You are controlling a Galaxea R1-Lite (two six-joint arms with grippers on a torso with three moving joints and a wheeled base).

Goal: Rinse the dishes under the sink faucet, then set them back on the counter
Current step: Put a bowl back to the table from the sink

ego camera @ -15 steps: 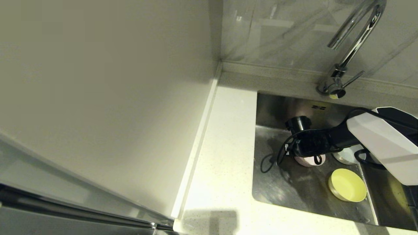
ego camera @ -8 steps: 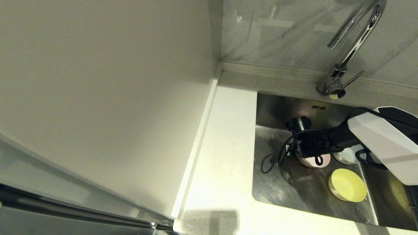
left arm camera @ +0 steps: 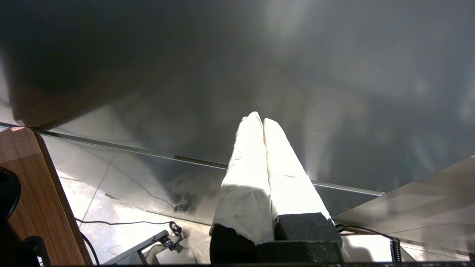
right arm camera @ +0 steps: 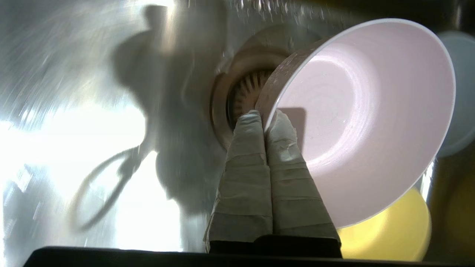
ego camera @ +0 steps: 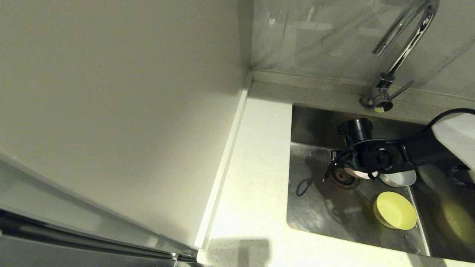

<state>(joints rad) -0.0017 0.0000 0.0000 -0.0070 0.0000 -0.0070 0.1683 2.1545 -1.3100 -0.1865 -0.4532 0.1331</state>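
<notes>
The sink (ego camera: 315,207) is set into the surface (ego camera: 252,178) near its right edge; the faucet (ego camera: 393,66) stands behind it. Two bowls (ego camera: 395,209) lie inside; a third (right arm camera: 363,122) is held above the drain (ego camera: 341,178).

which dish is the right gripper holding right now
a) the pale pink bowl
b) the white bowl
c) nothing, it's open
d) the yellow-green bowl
a: in the right wrist view the right gripper is shut on the rim of the pale pink bowl, tilting it above the sink drain, while the yellow-green bowl and white bowl sit free in the basin.
</notes>
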